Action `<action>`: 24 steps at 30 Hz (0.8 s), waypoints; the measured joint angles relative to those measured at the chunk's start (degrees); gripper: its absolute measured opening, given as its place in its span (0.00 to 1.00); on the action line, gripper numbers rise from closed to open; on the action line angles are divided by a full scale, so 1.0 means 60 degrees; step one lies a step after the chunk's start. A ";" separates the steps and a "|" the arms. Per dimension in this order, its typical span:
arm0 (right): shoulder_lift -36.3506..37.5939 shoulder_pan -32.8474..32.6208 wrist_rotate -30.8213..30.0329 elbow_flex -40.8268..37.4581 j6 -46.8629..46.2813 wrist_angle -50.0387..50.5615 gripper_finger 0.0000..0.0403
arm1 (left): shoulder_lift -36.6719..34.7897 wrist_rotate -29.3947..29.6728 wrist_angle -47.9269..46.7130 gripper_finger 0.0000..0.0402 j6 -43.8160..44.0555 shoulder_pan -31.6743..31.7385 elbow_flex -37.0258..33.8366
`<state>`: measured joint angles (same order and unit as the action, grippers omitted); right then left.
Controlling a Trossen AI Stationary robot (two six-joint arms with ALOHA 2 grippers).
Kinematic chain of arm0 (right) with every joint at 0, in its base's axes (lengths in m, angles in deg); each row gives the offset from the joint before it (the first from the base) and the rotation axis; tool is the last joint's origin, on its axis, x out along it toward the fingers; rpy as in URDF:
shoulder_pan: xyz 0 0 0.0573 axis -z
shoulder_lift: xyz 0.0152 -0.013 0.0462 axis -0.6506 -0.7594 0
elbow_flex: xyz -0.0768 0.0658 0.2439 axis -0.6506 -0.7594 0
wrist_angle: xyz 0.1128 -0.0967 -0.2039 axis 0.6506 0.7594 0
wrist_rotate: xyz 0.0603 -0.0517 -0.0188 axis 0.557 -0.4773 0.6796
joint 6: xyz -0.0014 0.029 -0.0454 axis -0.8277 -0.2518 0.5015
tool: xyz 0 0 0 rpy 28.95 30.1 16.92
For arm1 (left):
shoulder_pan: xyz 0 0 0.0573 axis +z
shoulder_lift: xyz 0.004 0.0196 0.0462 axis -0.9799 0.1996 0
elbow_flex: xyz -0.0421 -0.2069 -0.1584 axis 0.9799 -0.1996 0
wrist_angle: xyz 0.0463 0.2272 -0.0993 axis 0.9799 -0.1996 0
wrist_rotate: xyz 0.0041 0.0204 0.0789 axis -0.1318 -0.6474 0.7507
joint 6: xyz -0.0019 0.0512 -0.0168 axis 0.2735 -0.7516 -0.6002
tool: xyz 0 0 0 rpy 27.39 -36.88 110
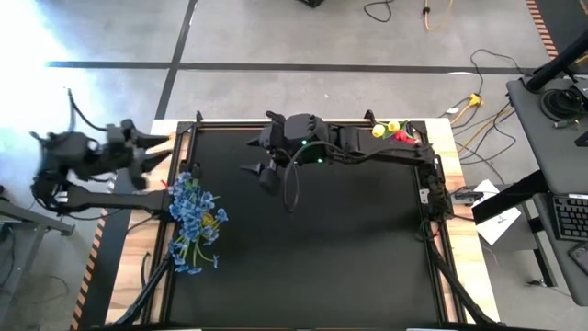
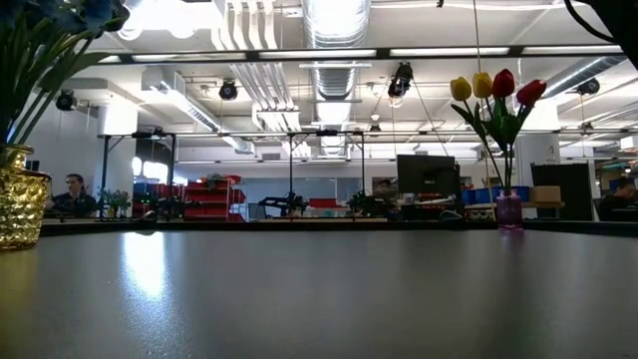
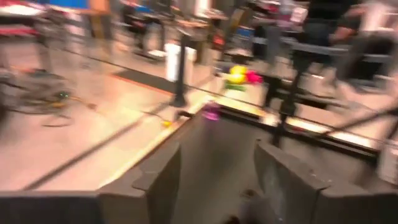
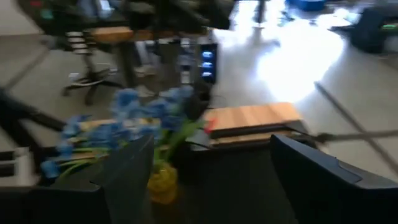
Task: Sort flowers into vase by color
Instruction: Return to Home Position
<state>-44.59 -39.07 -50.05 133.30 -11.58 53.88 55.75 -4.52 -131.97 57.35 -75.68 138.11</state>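
Your left arm (image 1: 92,156) hung just off the black tabletop's (image 1: 349,248) far-left corner, jaws spread apart and empty. Your right arm (image 1: 303,138) sat over the far middle, jaws parted too, holding nothing. The small blue artificial flowers (image 1: 191,213) stood in the gold textured vase (image 2: 20,209) at the left. The yellow and red tulip buds (image 2: 493,88) were in a little purple vase (image 2: 509,211), far right.

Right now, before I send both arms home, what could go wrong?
The right gripper, open, hangs over the mat facing the blue flowers in the yellow vase; a sweep that way could snag blossoms and tip it. The right arm runs along the far edge beside the tulips in the small purple vase; folding back may brush them. The left gripper waits off the far left corner.
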 joint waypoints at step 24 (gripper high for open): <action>0.3984 0.0180 0.2812 -0.8280 -0.1300 -0.7628 0.03 | -0.3140 0.4402 0.4677 0.00 -0.0553 0.0000 -0.5110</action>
<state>-20.68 -37.99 -33.18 83.62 -19.38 8.11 36.92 21.90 -103.90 54.03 -75.68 107.45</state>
